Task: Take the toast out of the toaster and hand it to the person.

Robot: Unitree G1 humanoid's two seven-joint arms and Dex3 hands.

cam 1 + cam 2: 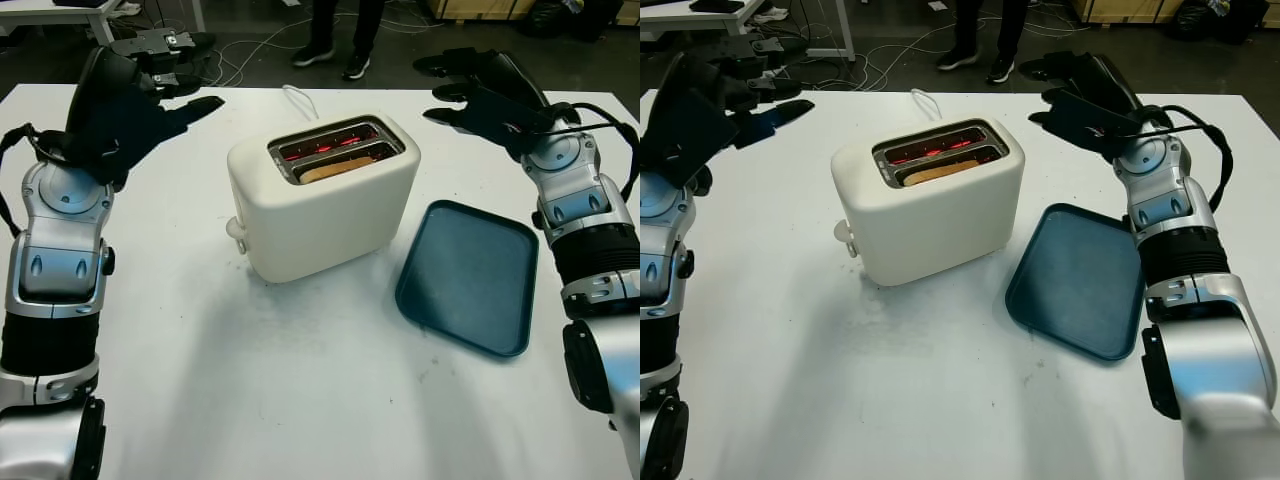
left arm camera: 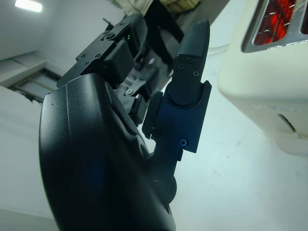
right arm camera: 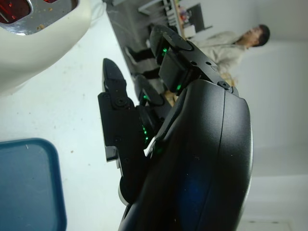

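A cream two-slot toaster [image 1: 320,200] stands in the middle of the white table. Its far slot glows red inside; a slice of toast [image 1: 335,166] sits low in the near slot, only its top edge showing. My left hand [image 1: 165,85] is raised at the far left of the table, open, well clear of the toaster. My right hand [image 1: 455,85] is raised at the far right, open, a hand's width from the toaster's right end. A person [image 1: 340,35] stands beyond the table's far edge, legs and shoes visible.
A dark blue tray [image 1: 468,275] lies flat to the right of the toaster, just left of my right forearm. The toaster's white cord [image 1: 297,100] loops behind it. Cables lie on the floor past the far edge. Bare table [image 1: 300,380] stretches in front.
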